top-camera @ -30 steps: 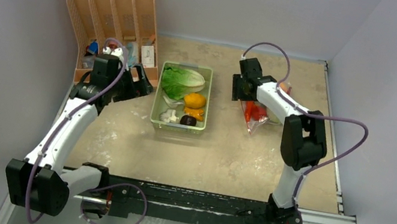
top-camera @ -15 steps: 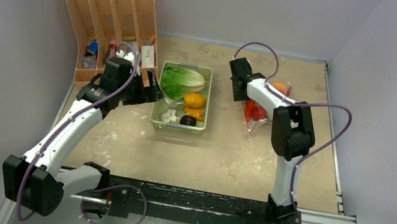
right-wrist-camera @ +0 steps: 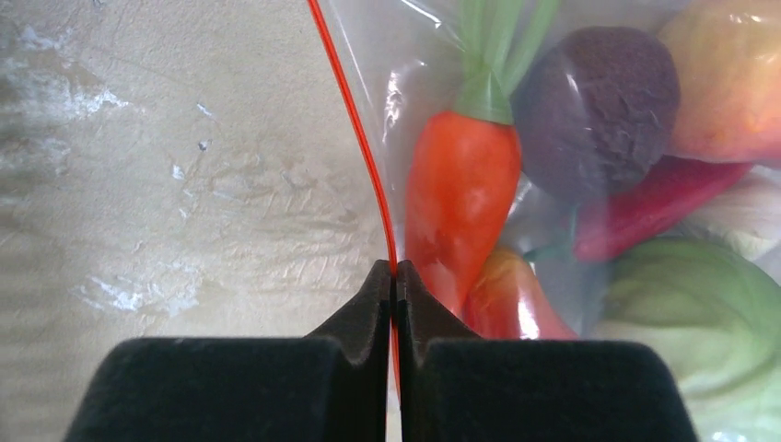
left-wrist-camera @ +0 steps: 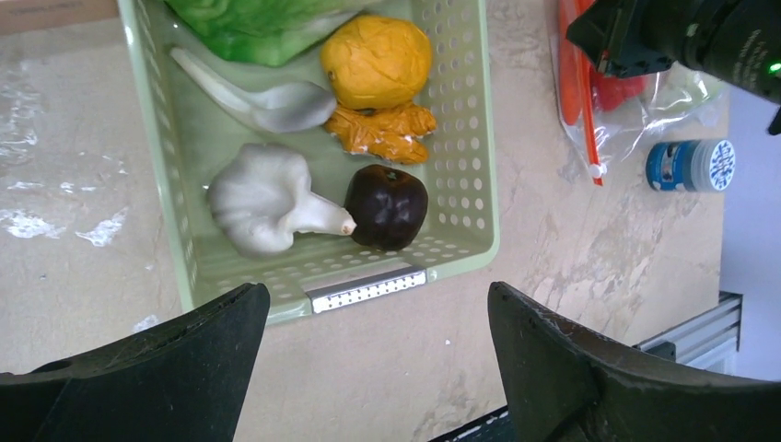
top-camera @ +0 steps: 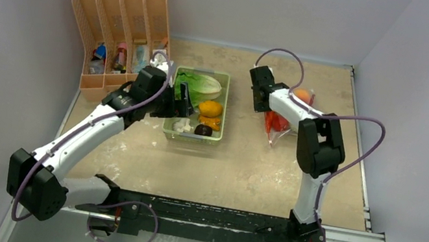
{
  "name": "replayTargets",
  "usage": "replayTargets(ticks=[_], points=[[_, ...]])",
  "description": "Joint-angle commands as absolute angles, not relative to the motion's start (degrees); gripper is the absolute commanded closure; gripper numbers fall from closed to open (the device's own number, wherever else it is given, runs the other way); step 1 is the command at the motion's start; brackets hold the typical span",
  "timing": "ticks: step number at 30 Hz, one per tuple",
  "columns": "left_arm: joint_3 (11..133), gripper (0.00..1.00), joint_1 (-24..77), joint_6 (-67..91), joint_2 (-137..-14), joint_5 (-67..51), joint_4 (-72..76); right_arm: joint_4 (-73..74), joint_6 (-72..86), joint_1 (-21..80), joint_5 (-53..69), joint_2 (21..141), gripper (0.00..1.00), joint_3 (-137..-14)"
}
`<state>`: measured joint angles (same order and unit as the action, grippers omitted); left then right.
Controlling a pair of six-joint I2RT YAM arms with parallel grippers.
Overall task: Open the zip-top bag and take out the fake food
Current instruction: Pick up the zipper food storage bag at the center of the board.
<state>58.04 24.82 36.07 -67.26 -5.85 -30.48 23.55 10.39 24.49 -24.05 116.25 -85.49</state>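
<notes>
Zip strip [right-wrist-camera: 357, 129], orange-red, of the likely limp, slippery transparent plastic bag [right-wrist-camera: 414, 83] is clenched by right pincer [right-wrist-camera: 394, 272]; left pincer [left-wrist-camera: 373, 299] is released.

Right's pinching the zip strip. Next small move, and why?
Probably swing the left gripper over to the zip-top bag to pinch its other lip: the right gripper is shut on the zip strip, the fake food sits inside, and the left hangs open over the green tray, holding nothing.
</notes>
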Motion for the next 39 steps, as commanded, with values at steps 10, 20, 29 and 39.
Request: replayTargets(ticks=[10, 20, 29, 39], points=[[62.08, 0.13, 30.84, 40.61, -69.64, -2.64, -22.69, 21.56, 15.77, 24.60, -15.01, 91.32, 1.00, -81.04], [70.41, 0.13, 32.43, 36.18, -70.75, -0.07, -17.41, 16.05, 5.45, 24.61, -1.32, 68.05, 1.00, -72.93], [67.21, 0.13, 32.43, 27.52, -66.16, -6.88, -5.16, 15.97, -15.07, 24.61, 4.60, 55.25, 1.00, -68.12], [58.23, 0.15, 32.85, 13.11, -62.80, -30.42, 10.55, 16.80, -36.32, 24.61, 24.40, 44.43, 1.00, -59.00]])
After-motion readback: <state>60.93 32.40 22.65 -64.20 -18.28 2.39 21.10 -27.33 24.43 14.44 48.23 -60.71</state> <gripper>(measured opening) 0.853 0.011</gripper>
